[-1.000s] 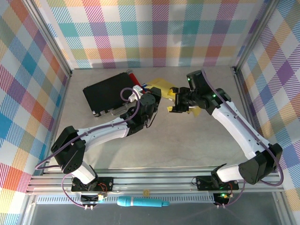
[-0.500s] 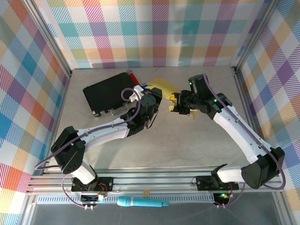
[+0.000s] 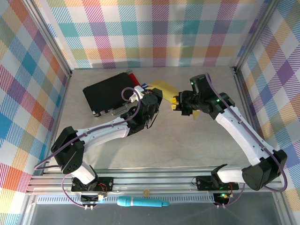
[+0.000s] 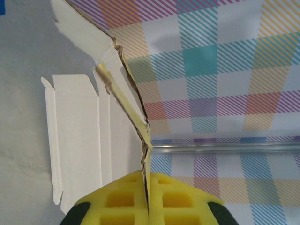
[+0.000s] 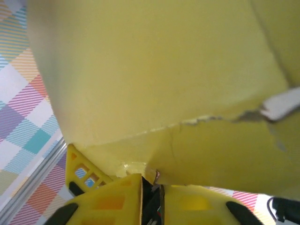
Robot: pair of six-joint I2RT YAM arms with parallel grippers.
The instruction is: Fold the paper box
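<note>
Grey tabletop [image 3: 187, 136], plaid walls [image 3: 154, 33], black case [image 3: 105, 93], left gripper [image 4: 147, 201] pinching the paper box [image 3: 161, 85], right gripper partly open at it

Robot lab enclosure: aluminium-frame rails [image 3: 140, 180], plaid backdrop walls [image 3: 154, 33] (checked all round).

I have the left arm [image 3: 103, 131] stretched forward and inward, left gripper [image 4: 147, 206] pinched flat on an edge of the paper box [image 4: 75, 136]. Right arm [image 3: 236, 129] elbows in from the right, right gripper [image 5: 150, 183] partly open at the same card.
</note>
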